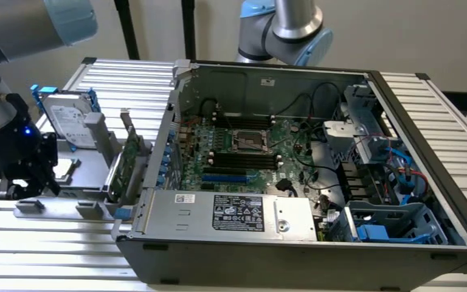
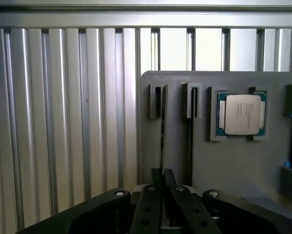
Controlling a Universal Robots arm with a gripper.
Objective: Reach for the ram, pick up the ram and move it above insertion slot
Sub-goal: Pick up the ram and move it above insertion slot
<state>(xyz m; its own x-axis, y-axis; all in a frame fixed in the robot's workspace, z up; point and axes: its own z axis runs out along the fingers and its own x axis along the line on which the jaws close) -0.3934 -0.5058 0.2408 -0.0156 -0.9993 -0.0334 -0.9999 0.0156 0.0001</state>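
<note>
The ram (image 2: 162,136) shows edge-on as a thin dark strip lifted out of a slot of the grey holder (image 2: 233,161). Its near end runs in between my gripper's (image 2: 163,189) black fingers, which are shut on it. Its far end is clear of the holder's bracket. In the exterior view my gripper (image 1: 24,185) hangs low over the grey holder (image 1: 87,159) at the exterior view's left, beside the open computer case. The black memory slots (image 1: 245,159) lie on the motherboard inside that case, well off to the exterior view's right of the gripper.
A second thin stick (image 2: 190,131) stands in the neighbouring slot, and a processor chip (image 2: 241,113) lies beyond it. The holder also carries a silver hard drive (image 1: 70,118) and a tall green expansion card (image 1: 132,161). The case wall (image 1: 168,140) rises between holder and motherboard.
</note>
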